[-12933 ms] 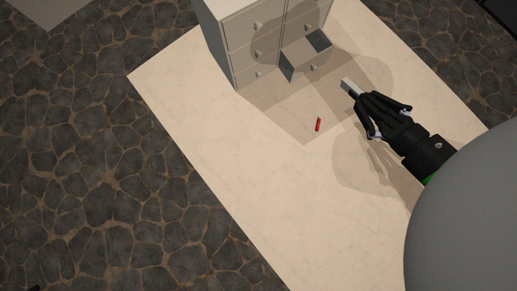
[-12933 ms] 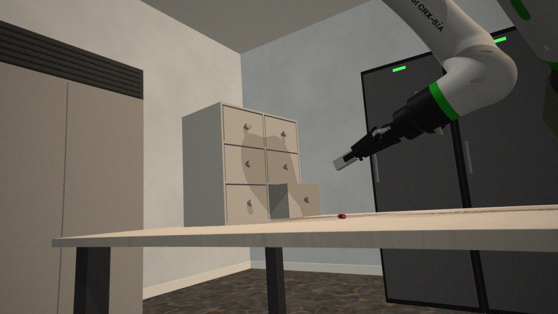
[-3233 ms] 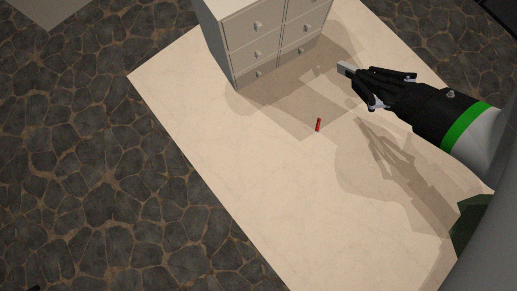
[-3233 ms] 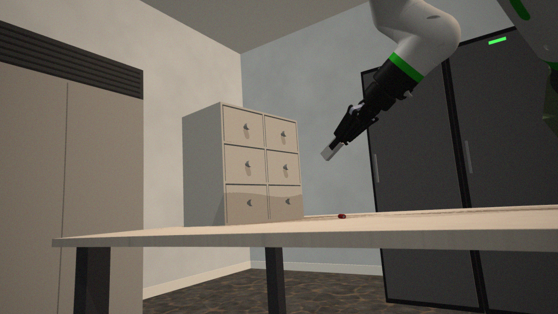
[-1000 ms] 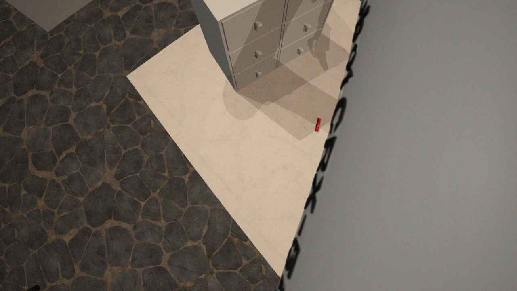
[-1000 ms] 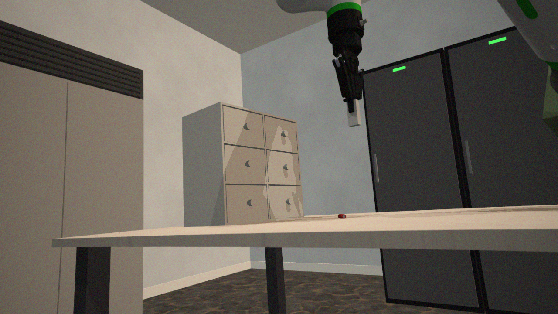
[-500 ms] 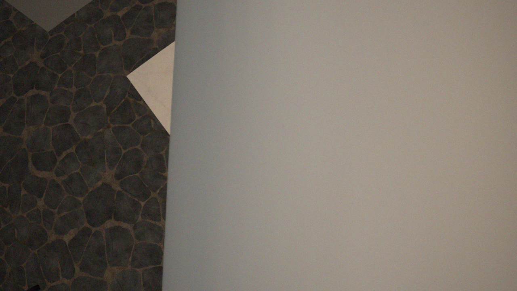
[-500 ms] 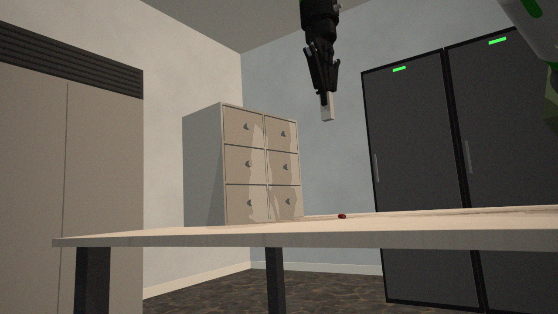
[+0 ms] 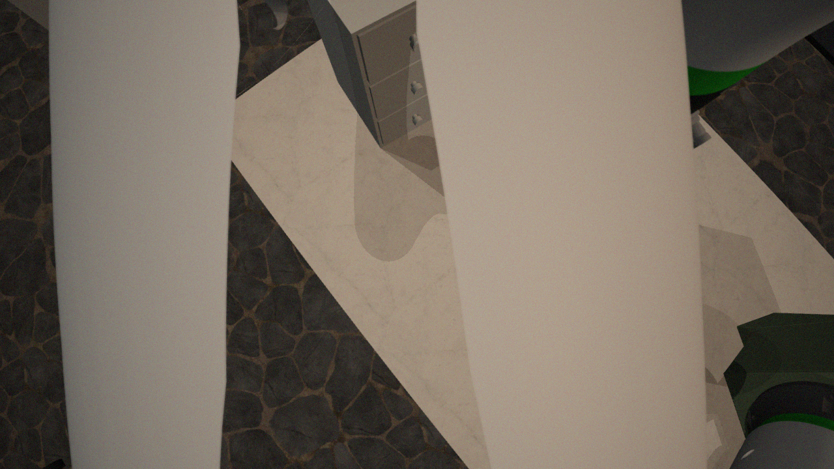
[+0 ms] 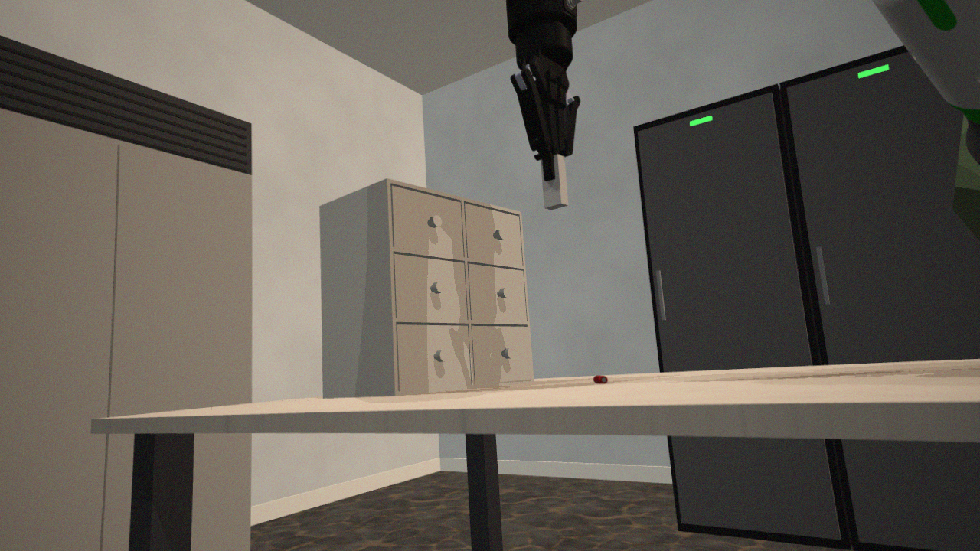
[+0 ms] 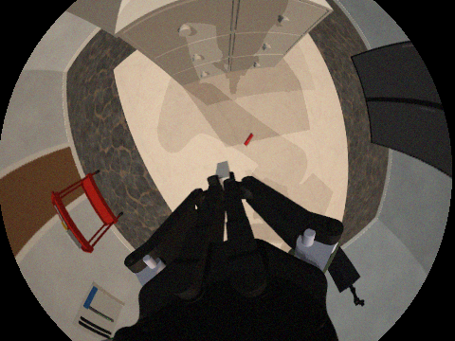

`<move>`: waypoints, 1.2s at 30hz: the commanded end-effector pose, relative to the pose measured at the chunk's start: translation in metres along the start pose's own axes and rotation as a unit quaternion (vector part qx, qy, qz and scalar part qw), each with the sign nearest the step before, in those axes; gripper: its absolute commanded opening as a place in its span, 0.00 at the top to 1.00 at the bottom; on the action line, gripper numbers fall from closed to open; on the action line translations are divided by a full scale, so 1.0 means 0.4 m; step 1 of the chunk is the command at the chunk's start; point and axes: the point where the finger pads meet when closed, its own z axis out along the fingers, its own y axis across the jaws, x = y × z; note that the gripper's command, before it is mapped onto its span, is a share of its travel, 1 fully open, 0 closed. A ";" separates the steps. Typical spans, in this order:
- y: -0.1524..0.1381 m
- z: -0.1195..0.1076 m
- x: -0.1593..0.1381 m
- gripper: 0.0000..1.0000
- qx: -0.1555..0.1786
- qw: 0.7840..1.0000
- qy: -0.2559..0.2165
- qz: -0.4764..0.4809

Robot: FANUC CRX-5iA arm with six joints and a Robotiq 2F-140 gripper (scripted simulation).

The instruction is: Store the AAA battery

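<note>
The small chest (image 10: pixel 445 288) stands on the table with six drawers in two columns, all pushed in; it also shows in the wrist view (image 11: pixel 234 38) and partly in the top view (image 9: pixel 393 81). The red AAA battery (image 10: pixel 601 379) lies on the table to the right of the chest's front; it also shows in the wrist view (image 11: pixel 249 139). My gripper (image 10: pixel 555 191) hangs high above the table, above and to the right of the chest's top, fingers shut with nothing between them; it also shows in the wrist view (image 11: pixel 223 172). In the top view the arm hides the battery.
The pale arm links (image 9: pixel 560 233) block much of the top view. Dark cabinets (image 10: pixel 808 274) stand behind the table. A red cart (image 11: pixel 82 211) stands on the floor in front of the table.
</note>
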 end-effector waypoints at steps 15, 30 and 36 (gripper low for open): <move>0.000 0.041 0.042 1.00 0.000 0.995 0.101 0.000; 0.000 0.137 0.139 1.00 0.000 0.945 0.328 0.000; -0.001 0.166 0.169 1.00 0.000 0.919 0.393 0.000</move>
